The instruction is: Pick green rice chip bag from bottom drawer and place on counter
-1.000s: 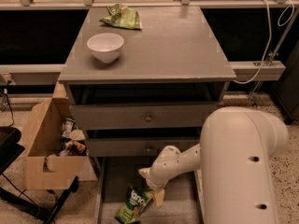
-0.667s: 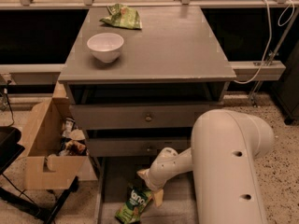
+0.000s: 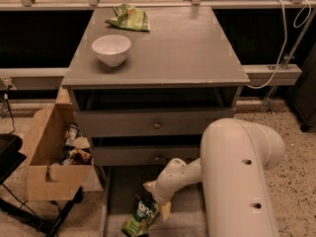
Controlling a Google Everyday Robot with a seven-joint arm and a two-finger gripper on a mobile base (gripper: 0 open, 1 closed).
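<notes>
The green rice chip bag (image 3: 141, 215) lies flat on the floor of the open bottom drawer (image 3: 120, 189), near its front. My gripper (image 3: 157, 198) hangs inside the drawer right over the bag's upper end. Its two tan fingertips (image 3: 148, 185) stand apart, one on each side of the bag's top edge, so it looks open. The counter (image 3: 173, 48) is the grey cabinet top above. My thick white arm (image 3: 237, 177) comes in from the right.
A white bowl (image 3: 111, 49) and a paler green bag (image 3: 128, 18) sit on the counter's left and back. Two shallower knobbed drawers (image 3: 157, 125) overhang the bottom drawer. A cardboard box (image 3: 47, 159) of items stands left of the cabinet. A cable (image 3: 286, 38) hangs at right.
My big white arm link has swung left and closer to the cabinet. The gripper stays over the bag's top end; the bag has not moved.
</notes>
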